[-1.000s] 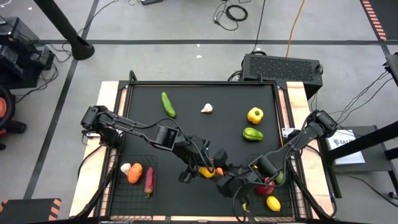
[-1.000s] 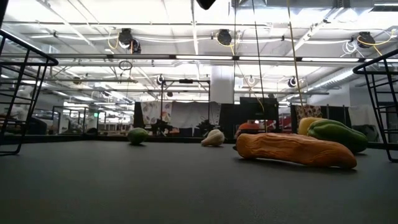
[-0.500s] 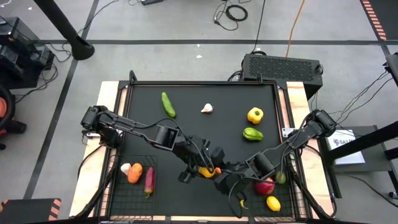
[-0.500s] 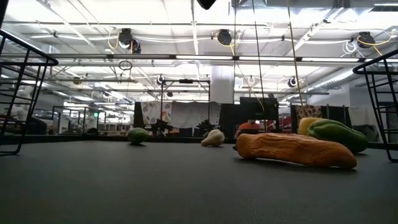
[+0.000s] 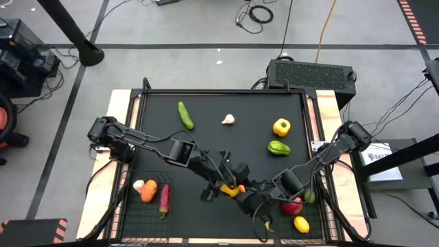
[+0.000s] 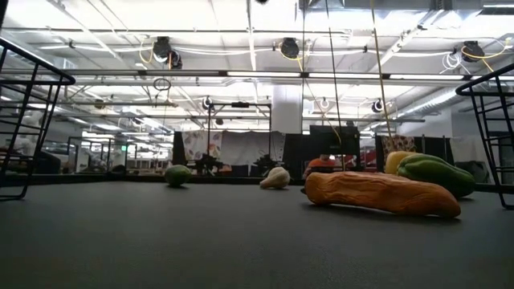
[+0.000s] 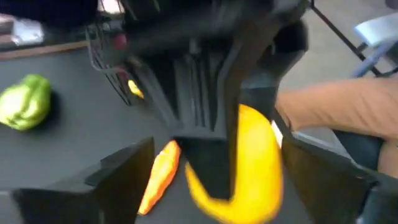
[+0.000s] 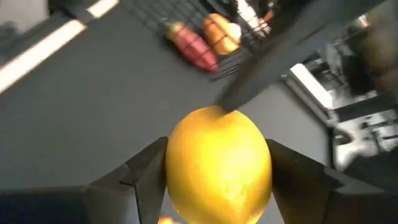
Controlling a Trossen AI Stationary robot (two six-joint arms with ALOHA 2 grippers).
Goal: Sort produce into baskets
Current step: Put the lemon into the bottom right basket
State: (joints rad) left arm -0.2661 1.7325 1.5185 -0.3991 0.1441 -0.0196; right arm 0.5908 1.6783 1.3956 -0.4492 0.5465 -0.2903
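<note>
Your biggest risk right now is a clash between the two arms, which meet over the near middle of the black desk point(image 5: 226, 147). The right end effector point(image 5: 252, 200) is closed on the round yellow toy lemon point(image 8: 217, 163). In its wrist view both dark fingers point(image 8: 146, 171) press the lemon's sides. The left end effector point(image 5: 223, 184) sits right against it with its fingers point(image 7: 124, 167) spread wide, and the lemon and one finger of the right end effector lie between them. If you close the left one here, I judge it would pinch the other arm's finger as well as the fruit. A smooth, rounded lemon squeezed off-centre like that could pop out, roll towards the near edge and drop off the desk. If either arm pulls away sideways before the other lets go, the hold may also twist loose. The orange toy carrot point(image 5: 240, 187) lies on the desk just beside both end effectors, so a low sweep could knock it. The black wire-mesh basket at the near right point(image 5: 322, 221) already holds a red apple point(image 5: 293, 206) and another lemon point(image 5: 300, 224). The black wire-mesh basket at the near left point(image 5: 134, 218) holds different pieces, so carrying this lemon left looks likely to mis-sort it.
</note>
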